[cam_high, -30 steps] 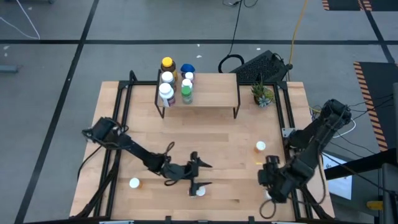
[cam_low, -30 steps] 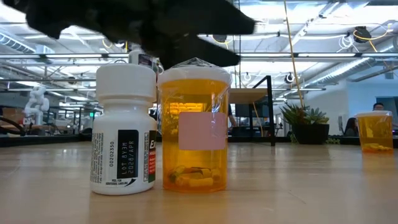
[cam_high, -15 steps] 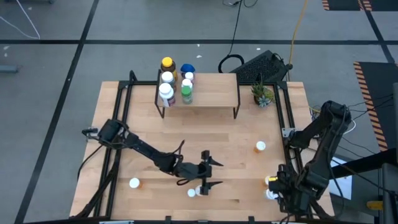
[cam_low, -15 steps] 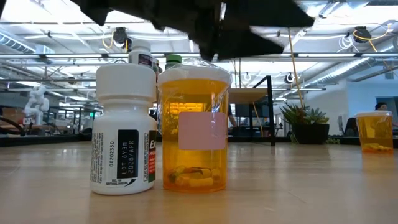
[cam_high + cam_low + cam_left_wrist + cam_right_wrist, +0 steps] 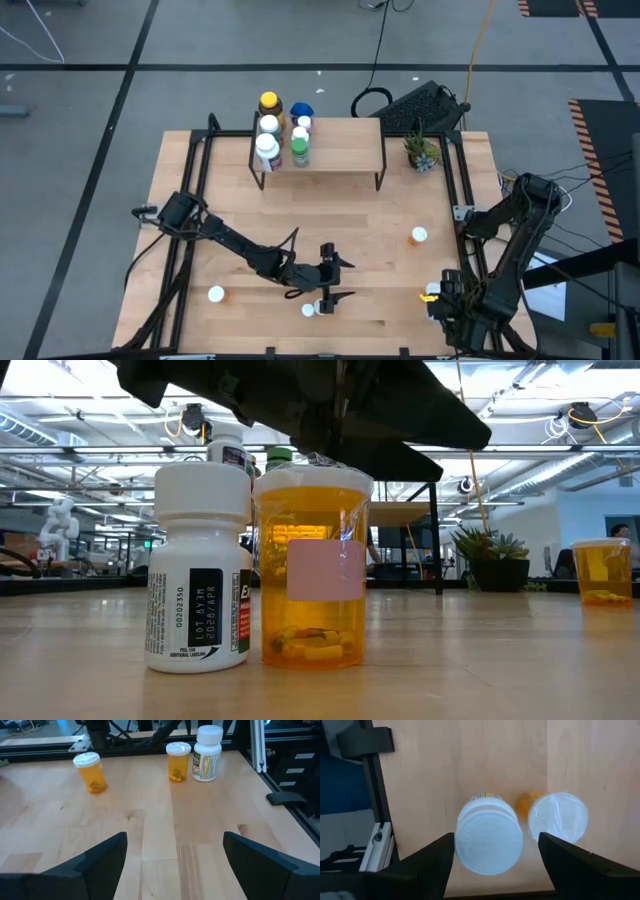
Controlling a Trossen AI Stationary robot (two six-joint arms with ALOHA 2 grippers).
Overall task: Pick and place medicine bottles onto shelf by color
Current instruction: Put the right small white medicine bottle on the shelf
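Two bottles, white bottle (image 5: 489, 840) and orange bottle (image 5: 557, 817), under right gripper (image 5: 496, 851), fingers wide; centre on one before descending.

Left gripper (image 5: 333, 279) mid-frame, fingers wide.

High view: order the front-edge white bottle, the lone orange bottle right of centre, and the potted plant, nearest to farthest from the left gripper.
1. The white bottle, front edge, just beside the left gripper.
2. The orange bottle, right of centre.
3. The potted plant, back right corner.
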